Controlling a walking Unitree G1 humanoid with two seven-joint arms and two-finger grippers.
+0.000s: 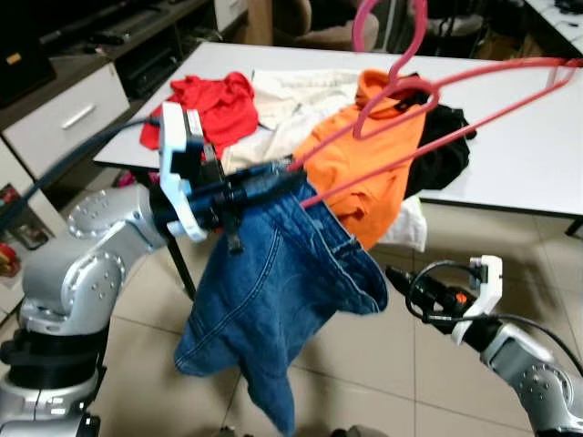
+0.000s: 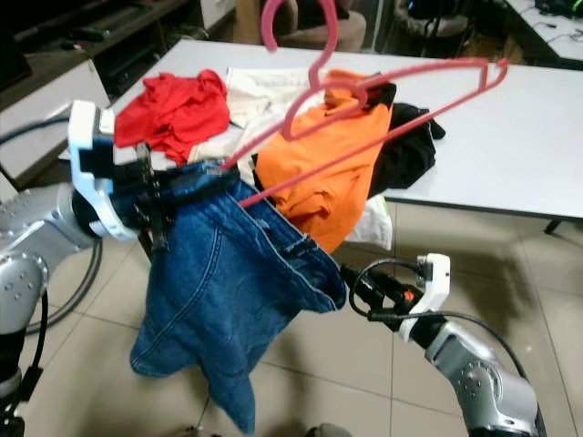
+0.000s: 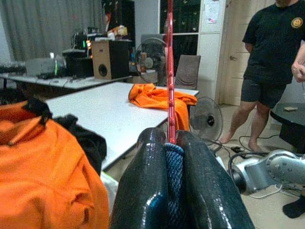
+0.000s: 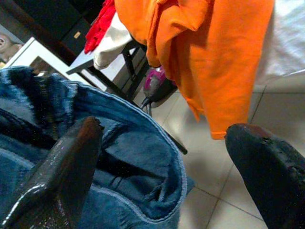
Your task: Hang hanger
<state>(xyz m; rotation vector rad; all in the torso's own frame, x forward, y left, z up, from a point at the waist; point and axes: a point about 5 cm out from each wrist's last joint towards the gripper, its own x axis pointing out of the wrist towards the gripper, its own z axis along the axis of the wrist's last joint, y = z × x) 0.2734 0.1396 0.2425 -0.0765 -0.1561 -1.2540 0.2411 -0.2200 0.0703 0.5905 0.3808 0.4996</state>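
A pink hanger [image 1: 474, 80] is held up over the table's near edge, its hook pointing up. Blue jeans [image 1: 273, 291] hang from its left end towards the floor. My left gripper [image 1: 239, 196] is shut on that end, pinching the denim waistband and the hanger bar [image 3: 170, 71] together between its fingers [image 3: 143, 191]. My right gripper [image 1: 393, 276] sits low on the right, open, its tips just beside the jeans' folded edge [image 4: 143, 157]. Nothing is between its fingers [image 4: 62, 171].
A white table [image 1: 528, 155] carries a red garment [image 1: 214, 105], a cream one [image 1: 291, 100], an orange shirt [image 1: 364, 155] draped over the edge and a black one [image 1: 446, 150]. Drawers [image 1: 64, 114] stand at left. A person [image 3: 267, 71] stands beyond a fan [image 3: 207, 119]. Tiled floor lies below.
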